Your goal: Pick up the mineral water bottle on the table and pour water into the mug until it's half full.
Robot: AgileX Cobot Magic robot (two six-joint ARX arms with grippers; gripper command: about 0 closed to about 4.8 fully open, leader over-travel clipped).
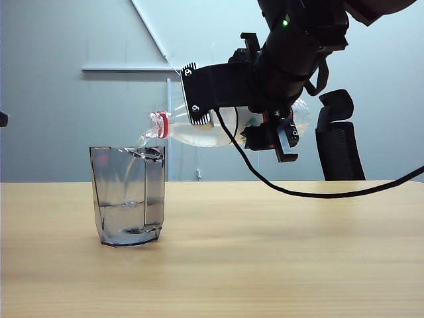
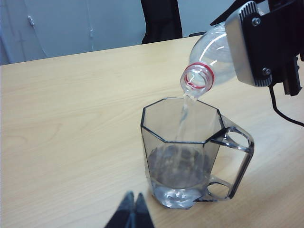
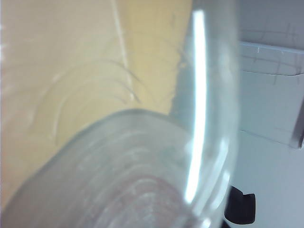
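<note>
Nearest the exterior camera, the table [image 1: 265, 265] spans the full width as a light-brown wood-grain surface. At left on it stands the mug [image 1: 128, 196], a smoky-grey transparent faceted cup, upright, with its base flat on the tabletop. Water [image 1: 126, 217] fills the lower part of the mug; its surface sits a little below mid-height.

Above the mug rim and to its right, the mineral water bottle [image 1: 199, 129] is held nearly level, tilted slightly neck-down. Its red neck ring and open mouth sit just above the mug's rim, not touching it. A thin stream runs from the mouth into the mug.

Further right, the right gripper [image 1: 255, 112] is clamped around the bottle's body at the label zone, with the fingers on opposite sides of the bottle. A black cable hangs from this arm and trails off to the right above the table.

In the left wrist view, the left gripper [image 2: 133, 209] shows only as two dark fingertips pressed together, holding nothing, near the mug base. The mug handle [image 2: 235, 161] faces away from the left gripper's fingertips.

The right wrist view is filled by the clear bottle wall, blurred, with tabletop visible behind it.
</note>
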